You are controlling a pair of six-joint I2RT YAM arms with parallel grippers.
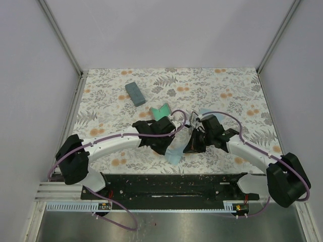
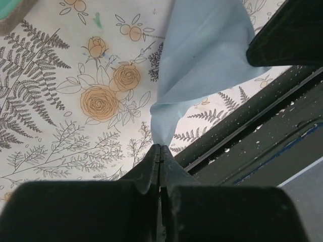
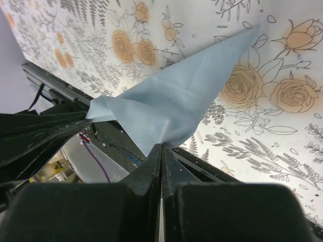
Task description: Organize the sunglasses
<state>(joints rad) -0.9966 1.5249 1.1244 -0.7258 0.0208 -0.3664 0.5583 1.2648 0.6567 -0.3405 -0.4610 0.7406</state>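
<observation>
Far-left tabletop point(image 1: 227, 85): slate-blue oblong case point(image 1: 135, 94), lying flat at an angle, well apart from both arms.
Left-centre: teal-green object point(image 1: 161, 111) just beyond the left wrist; can't tell what it is. Its corner shows at the top-left edge of the left wrist view.
Left gripper point(image 2: 160, 148): jaws together, clamped on one corner of the light blue cloth point(image 3: 171, 101).
Cloth: hangs stretched between the two grippers, above the floral surface, short of the black base rail point(image 1: 166, 184). Creased near each pinch point.
Right gripper point(image 3: 161, 147): jaws together, clamped on the cloth's lower edge. The left fingers show at the left of the right wrist view, on the other corner.
Right-centre: second light blue cloth point(image 1: 206, 112) just beyond the right wrist, partly covered by the arm.
Sunglasses: can't locate them. There are thin dark lines between the wrists in the top view, too small to tell from the cable.
</observation>
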